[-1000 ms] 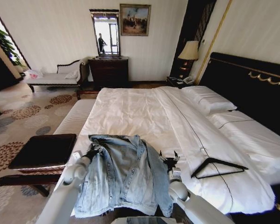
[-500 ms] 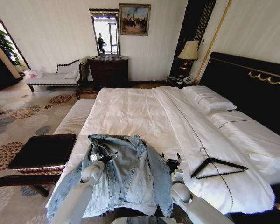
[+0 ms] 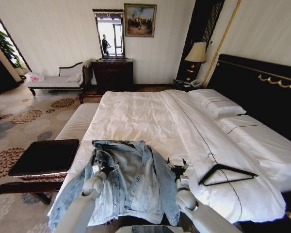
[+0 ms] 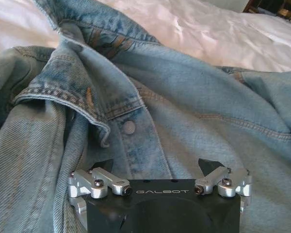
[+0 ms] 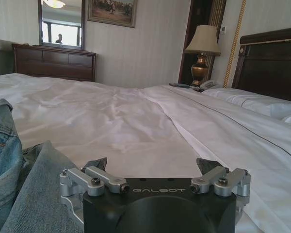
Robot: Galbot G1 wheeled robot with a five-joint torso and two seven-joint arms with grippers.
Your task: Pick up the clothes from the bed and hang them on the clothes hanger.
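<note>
The light-blue faded denim jacket (image 3: 128,182) lies spread, collar toward the dresser, on the white quilt at the foot edge of the wide double bed (image 3: 150,116), nearer the bed's left side. The left gripper (image 3: 103,166) hovers over the jacket's left front panel, just below the collar (image 4: 82,99); its jaws stand released, with nothing between them, above a metal button (image 4: 129,127). The right gripper (image 3: 177,166) sits low at the jacket's right sleeve edge, over bare quilt, jaws likewise released and empty. The thin black triangular coat hanger (image 3: 226,174) lies flat on the quilt near the pillows, to the right, apart from the jacket and both grippers.
</note>
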